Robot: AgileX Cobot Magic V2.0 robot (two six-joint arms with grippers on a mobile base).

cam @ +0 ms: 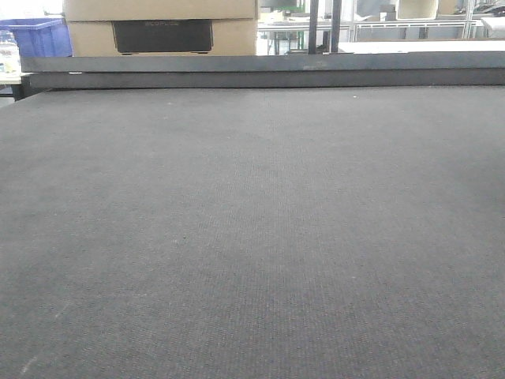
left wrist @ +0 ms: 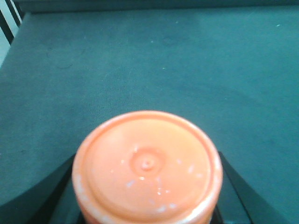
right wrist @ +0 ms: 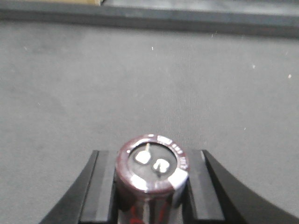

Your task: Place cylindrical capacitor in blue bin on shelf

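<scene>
Low in frame, left gripper (left wrist: 145,191) clamps cylindrical capacitor (left wrist: 147,161): likely rigid, light, slick; hold mid-body. Right gripper (right wrist: 150,186) clamps a maroon cylinder (right wrist: 152,163).

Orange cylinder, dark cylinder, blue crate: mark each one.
orange cylinder (left wrist: 147,165), left wrist view, middle of end face.
dark cylinder (right wrist: 153,163), right wrist view, top face.
blue crate (cam: 47,38), front view, front wall.

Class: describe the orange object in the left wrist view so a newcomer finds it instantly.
Over the broad dark mat, look between the black fingers of the left gripper. The cylindrical capacitor sits there end-on: a plain orange round face with a central dimple, unlike the maroon, silver-striped cylinder in the right gripper.
</scene>
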